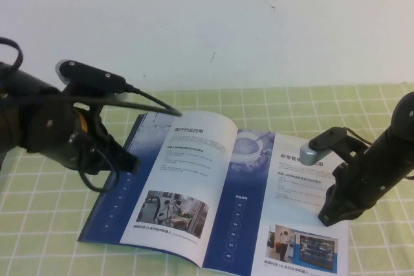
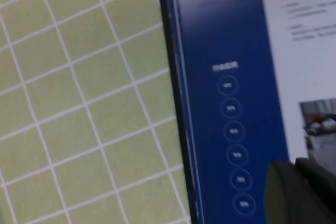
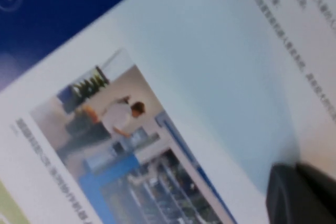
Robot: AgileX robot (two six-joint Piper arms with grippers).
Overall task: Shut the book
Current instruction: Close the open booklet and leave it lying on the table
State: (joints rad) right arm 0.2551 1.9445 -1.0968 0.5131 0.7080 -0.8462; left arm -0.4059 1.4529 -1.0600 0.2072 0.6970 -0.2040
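Note:
An open book [image 1: 213, 192] with blue and white printed pages lies on the green checked cloth. Its left white page bulges slightly upward over a blue page beneath. My left gripper [image 1: 129, 163] is at the book's left edge; in the left wrist view its dark fingers [image 2: 302, 195] sit together over the blue strip of the book [image 2: 231, 51]. My right gripper [image 1: 330, 216] rests down on the right-hand page, and the right wrist view shows the fingertips [image 3: 302, 198] closed together against the book's white page [image 3: 210, 51] beside a printed photo.
The green checked tablecloth [image 1: 52, 224] covers the table around the book. A white wall [image 1: 207, 24] rises behind. A black cable [image 1: 152, 100] from the left arm loops over the book's top left corner.

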